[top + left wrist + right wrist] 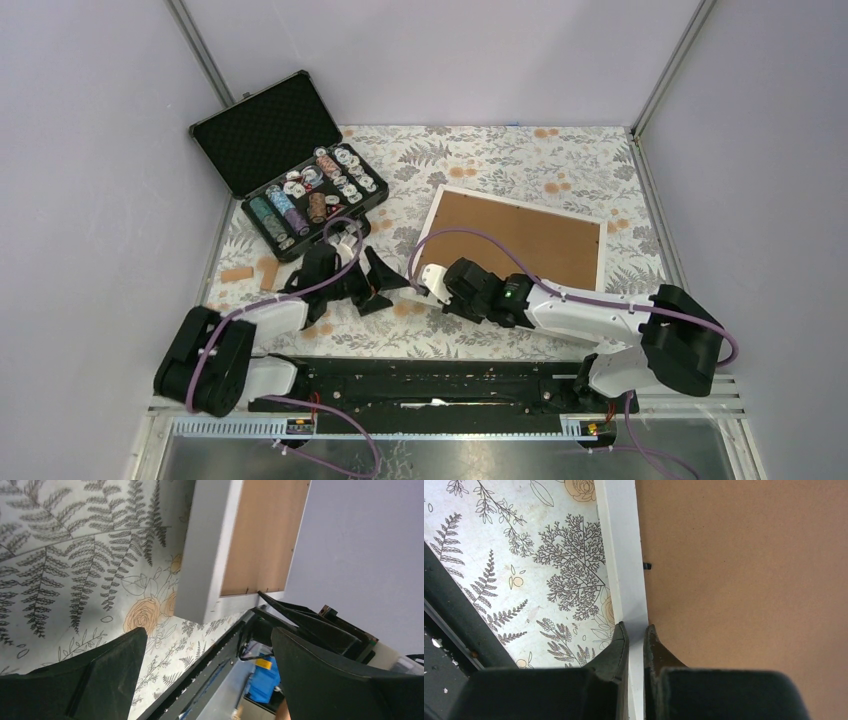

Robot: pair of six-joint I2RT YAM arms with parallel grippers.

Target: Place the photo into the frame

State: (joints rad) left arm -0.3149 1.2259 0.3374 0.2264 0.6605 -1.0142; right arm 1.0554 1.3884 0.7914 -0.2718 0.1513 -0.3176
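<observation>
**Right jaws pinch the frame's corner, left jaws gape beside it**

The frame (621, 555) lies face down on the flowered counter (480, 160), its brown backing board (520, 240) turned up. The right jaws are all but closed, one finger (619, 645) on each side of the frame's white rail, gripping it near the frame's near-left corner. The left jaws stand spread wide and hold nothing. They hang just beside that same corner of the frame, not touching it. Well to the left of the frame sits an open black case (265, 130) filled with chips (310, 195). A few small tan blocks (250, 272) lie on the counter, also left of the frame.
</observation>
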